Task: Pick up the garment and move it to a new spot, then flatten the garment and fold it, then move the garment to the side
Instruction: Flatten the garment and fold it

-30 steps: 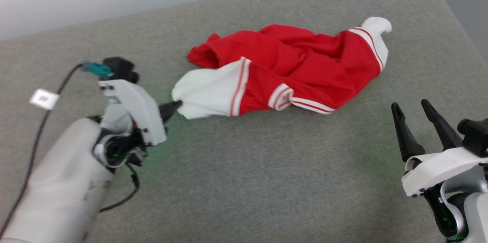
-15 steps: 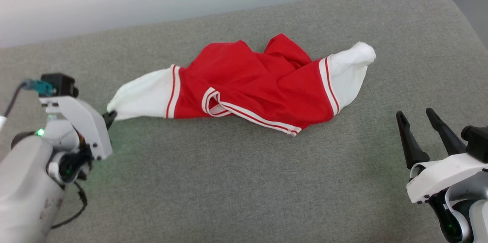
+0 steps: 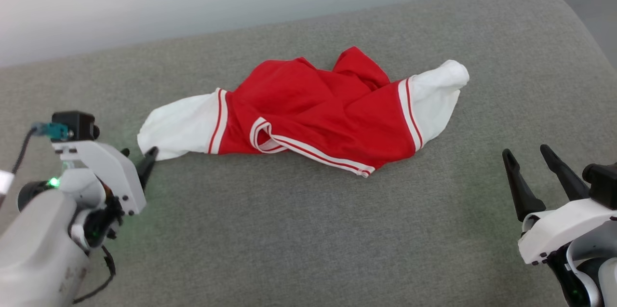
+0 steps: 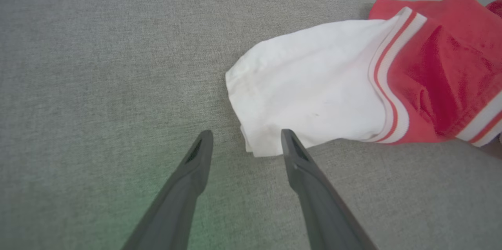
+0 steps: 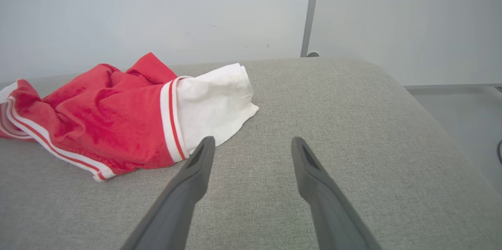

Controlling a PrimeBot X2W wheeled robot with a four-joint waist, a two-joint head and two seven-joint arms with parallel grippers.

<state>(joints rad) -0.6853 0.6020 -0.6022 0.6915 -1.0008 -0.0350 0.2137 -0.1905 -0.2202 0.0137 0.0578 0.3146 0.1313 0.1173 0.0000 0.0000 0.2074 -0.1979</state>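
- Head view: garment (image 3: pixel 313 114) lies crumpled mid-cushion (image 3: pixel 289 230). Left gripper (image 3: pixel 140 153) is at its white sleeve (image 3: pixel 178 126); right gripper (image 3: pixel 525 151) is well apart. Both are spread and empty.
- Left wrist view: sleeve corner sits between the spread fingers, unpinched.
- Right wrist view: other sleeve (image 5: pixel 211 97) lies near the tips. Flattening looks next; you'd pinch both sleeves and pull apart.

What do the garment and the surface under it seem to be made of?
The garment: soft matte knit, probably jersey; it crumples into loose folds. The surface: grey woven upholstery cloth, judging by its flecked weave and rounded, padded-looking edge.
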